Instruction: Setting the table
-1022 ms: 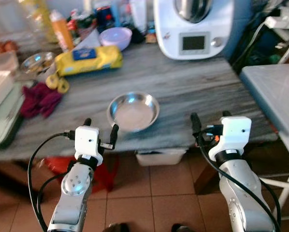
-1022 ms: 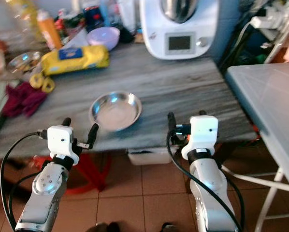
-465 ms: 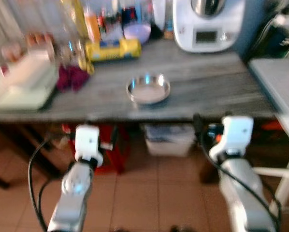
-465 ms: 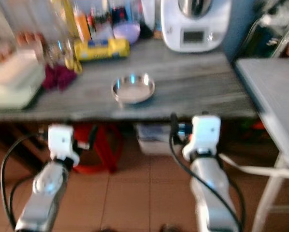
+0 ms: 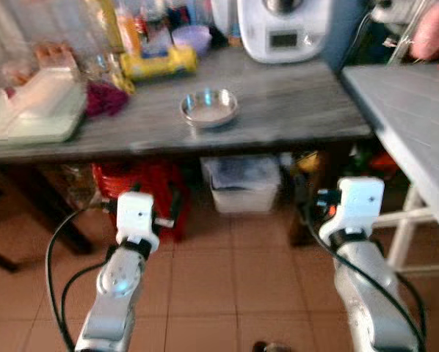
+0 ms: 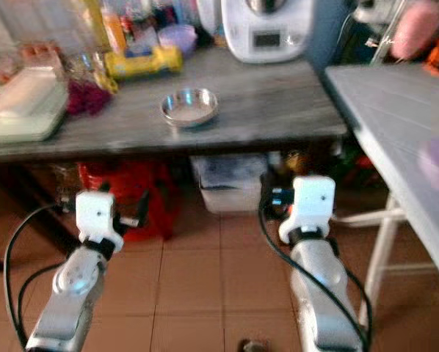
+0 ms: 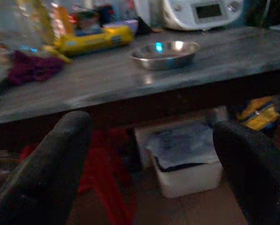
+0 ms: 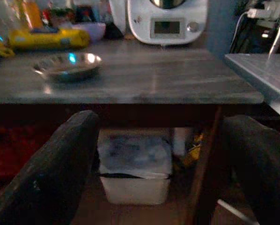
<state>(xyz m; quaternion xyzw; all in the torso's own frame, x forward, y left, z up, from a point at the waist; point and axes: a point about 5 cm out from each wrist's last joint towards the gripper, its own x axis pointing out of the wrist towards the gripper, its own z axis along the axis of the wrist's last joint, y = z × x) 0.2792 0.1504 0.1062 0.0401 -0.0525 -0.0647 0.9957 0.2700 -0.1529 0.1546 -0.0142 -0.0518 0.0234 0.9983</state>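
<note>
A round steel bowl point(image 5: 209, 108) sits empty near the middle of the grey wooden table point(image 5: 293, 110); the wrist views also catch the bowl point(image 7: 165, 48) point(image 8: 67, 64). Both arms are held out in front of me, a little above the height of the table top and well short of the table's front edge. My left gripper point(image 5: 142, 198) is open with nothing between its fingers point(image 7: 46, 164). My right gripper point(image 5: 321, 192) is open and empty too, its fingers point(image 8: 60, 164) spread wide.
A white kitchen machine point(image 5: 278, 29), a yellow package point(image 5: 157, 62), bottles, a maroon cloth point(image 5: 106, 99) and a pale tray point(image 5: 28, 110) crowd the table's back and left. Under it stand a red stool point(image 5: 142, 191) and a white box point(image 5: 241, 183). A second grey table point(image 5: 403, 110) stands at the right.
The whole view has pulled back from the table, so the camera moved away. The bowl stays in place on the tabletop. Both grippers remain open and empty.
</note>
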